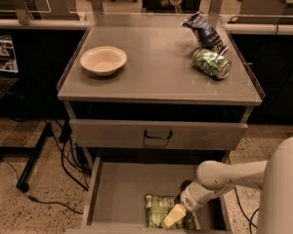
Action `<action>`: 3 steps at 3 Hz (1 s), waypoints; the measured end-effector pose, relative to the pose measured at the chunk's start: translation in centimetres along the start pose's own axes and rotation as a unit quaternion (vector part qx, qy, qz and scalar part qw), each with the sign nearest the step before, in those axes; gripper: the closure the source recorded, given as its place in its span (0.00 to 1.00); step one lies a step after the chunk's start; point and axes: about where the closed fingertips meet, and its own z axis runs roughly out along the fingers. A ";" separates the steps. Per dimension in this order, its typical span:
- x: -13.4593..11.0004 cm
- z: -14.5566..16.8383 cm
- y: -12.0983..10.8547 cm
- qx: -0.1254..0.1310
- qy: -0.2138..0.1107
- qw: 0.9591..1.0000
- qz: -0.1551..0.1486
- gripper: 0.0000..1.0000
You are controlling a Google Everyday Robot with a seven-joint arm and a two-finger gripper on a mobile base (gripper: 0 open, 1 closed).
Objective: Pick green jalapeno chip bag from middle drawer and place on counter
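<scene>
warm, dim light from above puts a soft sheen on the counter (156,77). the gripper (174,217), low in the open middle drawer (122,194), sits in seemingly deeper shade.

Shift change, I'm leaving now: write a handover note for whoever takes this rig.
The gripper: down in the open middle drawer, on the green jalapeno chip bag; a hold cannot be confirmed.
Bag: lying at the drawer's front, right of centre.
Done: drawer open, arm reached in.
Left: lift the bag out, place it on the counter, where a bowl, green can and dark blue bag sit.
</scene>
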 end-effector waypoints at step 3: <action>0.0 0.0 0.0 0.000 0.000 1.000 0.000 0.39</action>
